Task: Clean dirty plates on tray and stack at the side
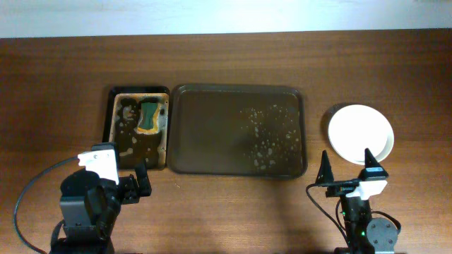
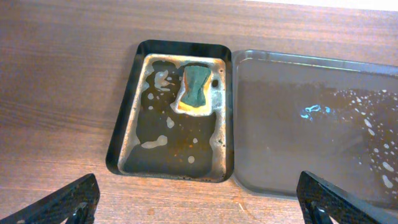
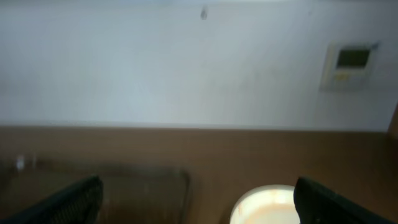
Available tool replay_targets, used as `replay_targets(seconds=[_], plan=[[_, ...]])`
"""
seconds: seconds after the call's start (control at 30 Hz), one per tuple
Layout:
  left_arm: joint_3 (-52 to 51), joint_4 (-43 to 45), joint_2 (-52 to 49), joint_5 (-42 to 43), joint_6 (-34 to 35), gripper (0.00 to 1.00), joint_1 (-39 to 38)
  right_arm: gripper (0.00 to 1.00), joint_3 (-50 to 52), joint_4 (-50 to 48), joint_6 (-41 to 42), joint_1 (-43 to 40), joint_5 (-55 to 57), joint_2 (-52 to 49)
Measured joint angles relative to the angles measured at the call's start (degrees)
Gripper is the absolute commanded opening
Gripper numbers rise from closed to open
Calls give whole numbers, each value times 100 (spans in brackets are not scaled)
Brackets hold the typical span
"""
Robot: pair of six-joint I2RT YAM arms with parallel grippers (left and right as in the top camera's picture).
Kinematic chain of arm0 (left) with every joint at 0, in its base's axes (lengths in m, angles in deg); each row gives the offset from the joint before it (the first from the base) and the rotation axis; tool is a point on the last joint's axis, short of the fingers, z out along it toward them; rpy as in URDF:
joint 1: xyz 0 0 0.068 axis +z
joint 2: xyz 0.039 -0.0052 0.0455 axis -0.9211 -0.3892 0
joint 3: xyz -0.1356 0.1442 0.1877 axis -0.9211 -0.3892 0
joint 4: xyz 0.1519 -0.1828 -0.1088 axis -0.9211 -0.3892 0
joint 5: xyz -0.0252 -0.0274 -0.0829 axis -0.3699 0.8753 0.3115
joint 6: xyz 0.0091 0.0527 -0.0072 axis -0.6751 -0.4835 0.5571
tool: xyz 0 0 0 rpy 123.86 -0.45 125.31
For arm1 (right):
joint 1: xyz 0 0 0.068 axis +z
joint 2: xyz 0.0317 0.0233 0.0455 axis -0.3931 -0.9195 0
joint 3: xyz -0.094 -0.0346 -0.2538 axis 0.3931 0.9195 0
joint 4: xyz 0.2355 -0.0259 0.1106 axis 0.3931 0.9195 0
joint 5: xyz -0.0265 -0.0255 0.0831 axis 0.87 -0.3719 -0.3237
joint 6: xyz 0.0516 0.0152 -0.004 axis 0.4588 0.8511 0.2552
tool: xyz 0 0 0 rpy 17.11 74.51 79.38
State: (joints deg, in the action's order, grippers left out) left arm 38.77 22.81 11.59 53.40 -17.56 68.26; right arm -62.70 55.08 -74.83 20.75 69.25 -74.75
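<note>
The large dark brown tray lies mid-table and holds no plates, only soapy droplets on its right half; it also shows in the left wrist view and blurred in the right wrist view. White plates sit stacked on the table to the tray's right, plain white on top; the stack's edge shows in the right wrist view. I cannot tell how many are in the stack. My left gripper is open and empty near the front edge, below the small black tray. My right gripper is open and empty, just in front of the stack.
A smaller black tray with soapy water and a green-and-yellow sponge lies left of the brown tray; it also shows in the left wrist view, sponge inside. A pale wall runs behind the table's far edge.
</note>
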Motion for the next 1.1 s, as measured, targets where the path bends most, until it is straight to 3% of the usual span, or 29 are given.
replay_targets(seconds=[0.1,1.1], plan=[[0,0,0,-2,0,100,-2,98,37,730,-328,-26,-214,-4],[0,0,0,0,2,100,0,98,37,723,-527,-31,-297,-2]])
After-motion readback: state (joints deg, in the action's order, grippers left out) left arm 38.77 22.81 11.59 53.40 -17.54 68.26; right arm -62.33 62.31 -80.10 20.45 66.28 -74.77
